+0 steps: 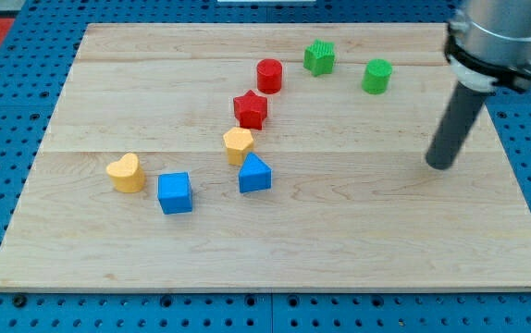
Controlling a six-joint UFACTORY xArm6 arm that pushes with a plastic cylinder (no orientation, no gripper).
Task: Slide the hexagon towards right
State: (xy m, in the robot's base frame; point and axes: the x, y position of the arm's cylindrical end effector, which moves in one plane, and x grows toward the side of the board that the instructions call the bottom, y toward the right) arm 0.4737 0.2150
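Eight blocks, yellow hexagon (238,141) mid-board, my tip (440,165) well right — no jaws, nothing held.

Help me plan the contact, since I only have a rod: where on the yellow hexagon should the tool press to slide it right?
Press the yellow hexagon's left face, coming from the view's left. My tip now sits far to its right, so it must circle round. The red star sits just above and the blue triangular block just below, so a level, centred push is probably safest.
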